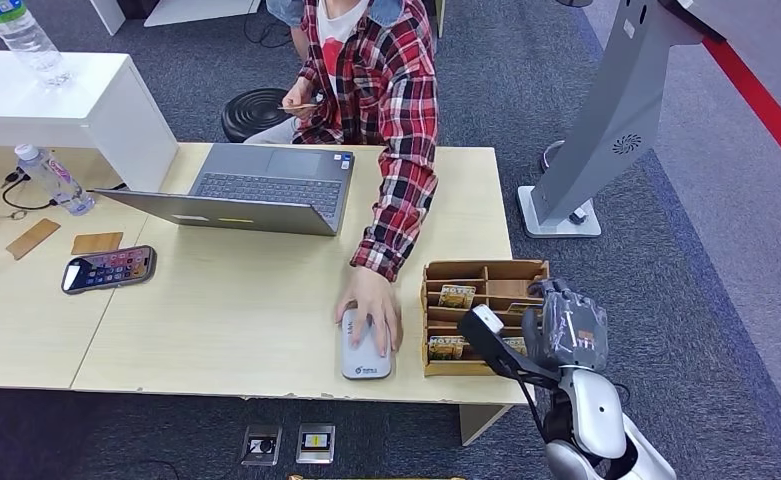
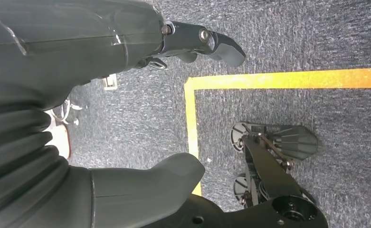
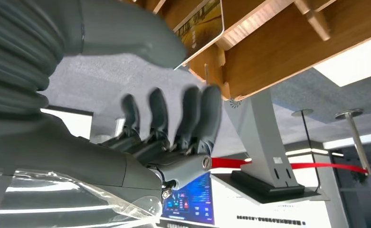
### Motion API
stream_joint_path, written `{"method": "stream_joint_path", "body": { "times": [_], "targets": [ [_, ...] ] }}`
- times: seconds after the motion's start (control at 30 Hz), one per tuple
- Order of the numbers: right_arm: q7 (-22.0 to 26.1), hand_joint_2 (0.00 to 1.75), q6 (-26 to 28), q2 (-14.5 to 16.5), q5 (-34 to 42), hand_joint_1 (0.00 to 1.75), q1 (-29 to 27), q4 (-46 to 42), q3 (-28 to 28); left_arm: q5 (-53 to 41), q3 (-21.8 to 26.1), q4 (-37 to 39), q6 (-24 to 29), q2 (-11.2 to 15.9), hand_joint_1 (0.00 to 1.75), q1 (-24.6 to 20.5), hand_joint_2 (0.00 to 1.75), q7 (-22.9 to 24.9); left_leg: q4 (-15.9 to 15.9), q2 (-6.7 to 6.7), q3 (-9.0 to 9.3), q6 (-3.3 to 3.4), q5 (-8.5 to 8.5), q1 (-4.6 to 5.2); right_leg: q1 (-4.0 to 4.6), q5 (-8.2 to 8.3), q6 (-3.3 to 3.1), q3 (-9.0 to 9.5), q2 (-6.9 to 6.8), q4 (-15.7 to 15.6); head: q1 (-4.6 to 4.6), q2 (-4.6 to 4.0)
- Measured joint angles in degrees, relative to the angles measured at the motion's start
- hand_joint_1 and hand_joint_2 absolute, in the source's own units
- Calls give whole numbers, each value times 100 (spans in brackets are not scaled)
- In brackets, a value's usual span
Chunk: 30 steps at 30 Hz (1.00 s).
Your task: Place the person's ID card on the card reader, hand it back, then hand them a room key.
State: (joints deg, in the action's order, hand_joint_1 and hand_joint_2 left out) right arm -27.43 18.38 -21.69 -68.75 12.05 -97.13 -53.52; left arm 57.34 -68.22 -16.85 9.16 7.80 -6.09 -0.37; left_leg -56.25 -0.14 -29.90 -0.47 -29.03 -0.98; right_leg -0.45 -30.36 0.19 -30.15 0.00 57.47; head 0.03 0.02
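From my seat, the room key cards are what I am reaching toward: they stand on edge in the slots of the wooden card holder at the right end of the tabletop, near its front corner. I judge them light, thin and stiff, with a glossy face that will slip between the fingers, so I would pinch one by its exposed upper edge, thumb on one face and fingers on the other, and draw it straight out of its slot rather than scrape it sideways. The card reader lies flat near the front edge of the tabletop, and the person's hand rests on it; whether the ID card is under that hand I cannot tell. The person's other hand, up by the chest, holds something thin that I cannot identify. My right hand is raised just beside the right side of the card holder, off the tabletop's right edge, back of the hand toward the head camera. In the right wrist view the right hand has its fingers curled partway with the thumb standing apart from them and nothing between, and one card in the holder sits close above the thumb. My left hand hangs down over the carpet, thumb and fingers apart, grasping nothing.
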Motion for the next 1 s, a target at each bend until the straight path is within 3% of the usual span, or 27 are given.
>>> {"method": "stream_joint_path", "body": {
  "times": [0.37, 1.0],
  "targets": [
    [0, 175, -29, 37, -134, 83, 71, 101, 15, -26, 0, 0, -27, -2, 0, 0, 175, 24, 0, 0, 1, 0, 0, 0, 0, 0, 0, 0, 0, 0, 1, 0],
    [50, 175, 4, 163, 83, 89, 231, 453, 5, -79, 0, 0, -42, 1, 0, -1, 175, 24, 0, 0, 0, 0, 0, 0, 0, 0, 0, 0, 0, 0, 1, 0]
  ]
}}
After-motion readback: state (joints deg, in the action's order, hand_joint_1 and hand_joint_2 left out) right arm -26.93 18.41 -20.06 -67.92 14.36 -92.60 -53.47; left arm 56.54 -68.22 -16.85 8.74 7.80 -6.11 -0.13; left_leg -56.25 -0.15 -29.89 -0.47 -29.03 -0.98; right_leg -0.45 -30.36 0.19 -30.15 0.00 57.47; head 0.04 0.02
